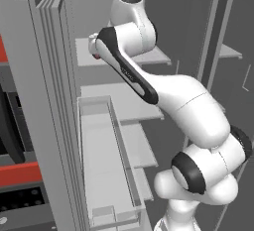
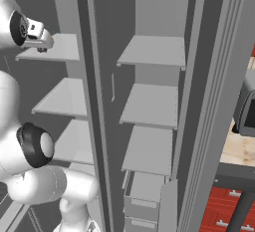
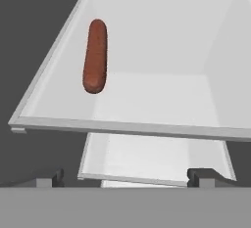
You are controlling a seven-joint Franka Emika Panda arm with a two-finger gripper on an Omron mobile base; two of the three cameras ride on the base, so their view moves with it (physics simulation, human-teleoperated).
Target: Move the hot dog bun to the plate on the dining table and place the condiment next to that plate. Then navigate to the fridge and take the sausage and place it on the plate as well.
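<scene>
Reddish-brown sausage [image 3: 95, 56] lies lengthwise on fridge shelf [image 3: 147, 75], pointing away; jaws spread.

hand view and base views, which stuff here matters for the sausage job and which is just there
For the job:
- sausage, lying on a pale fridge shelf
- fridge, doors open
- gripper, open, holding nothing

Just there:
- door bin
- red cabinets

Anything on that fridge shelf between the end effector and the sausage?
Nothing visible. In the hand view the sausage lies alone on a pale shelf, toward the picture's left side, and the open end effector has only the shelf's front edge between itself and the sausage.
</scene>
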